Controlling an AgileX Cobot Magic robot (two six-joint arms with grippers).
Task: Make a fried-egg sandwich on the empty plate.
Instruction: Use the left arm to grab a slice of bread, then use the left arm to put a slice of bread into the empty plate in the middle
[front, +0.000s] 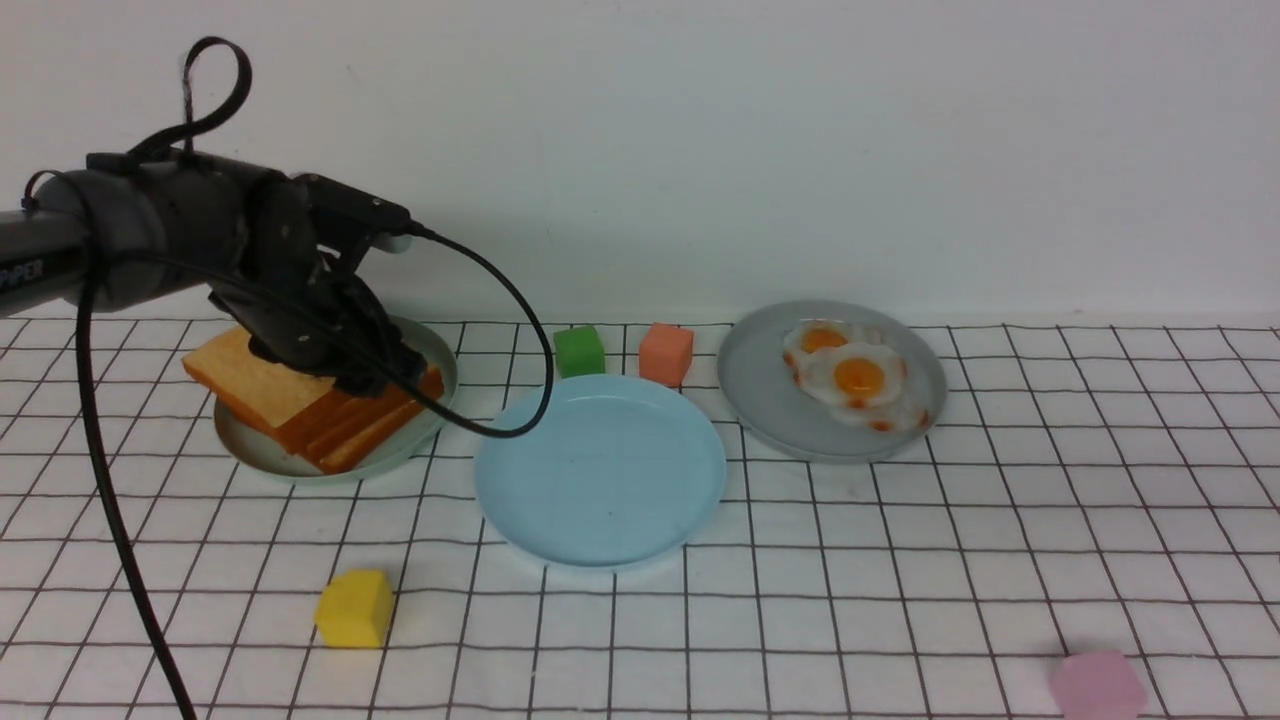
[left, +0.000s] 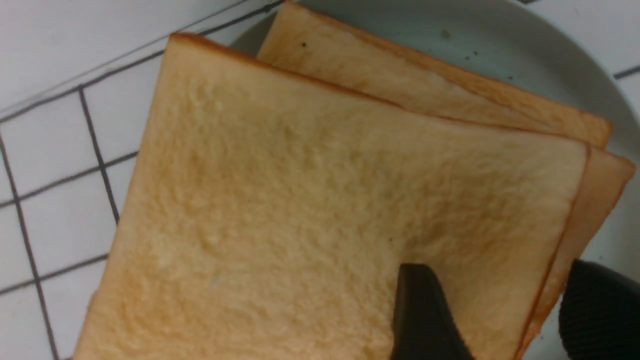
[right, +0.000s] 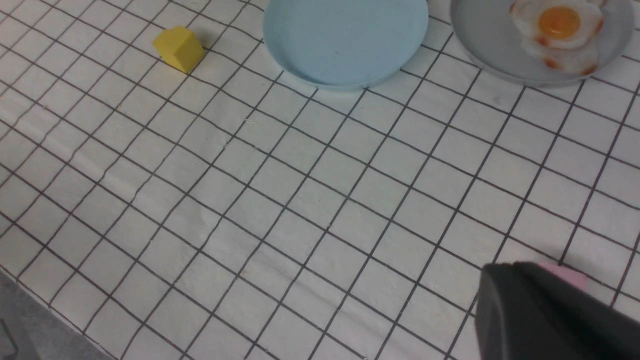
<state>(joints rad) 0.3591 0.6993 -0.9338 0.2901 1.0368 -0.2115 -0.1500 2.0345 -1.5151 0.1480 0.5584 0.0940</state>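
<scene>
Black left fingers (left: 422, 310) stand spread, straddling the top toast's (left: 320, 200) edge on the toast plate (front: 250, 452). Step in hand, I judge: gripping the first slice. Next calls for closing, lifting, and carrying right to the blue plate (front: 600, 480), which lies bare between toast and eggs (front: 860, 380). The arm's cable (front: 497, 435) sags by that rim; a green block (front: 579, 350) and an orange block (front: 666, 353) sit behind. Right fingers (right: 545, 310) are closed, empty.

Left arm (front: 150, 235) and left claw (front: 385, 375) are matte black, with white lettering (front: 20, 272) and looping cables (front: 515, 310).

Blue plate (front: 600, 470) common to front and right wrist views.
</scene>
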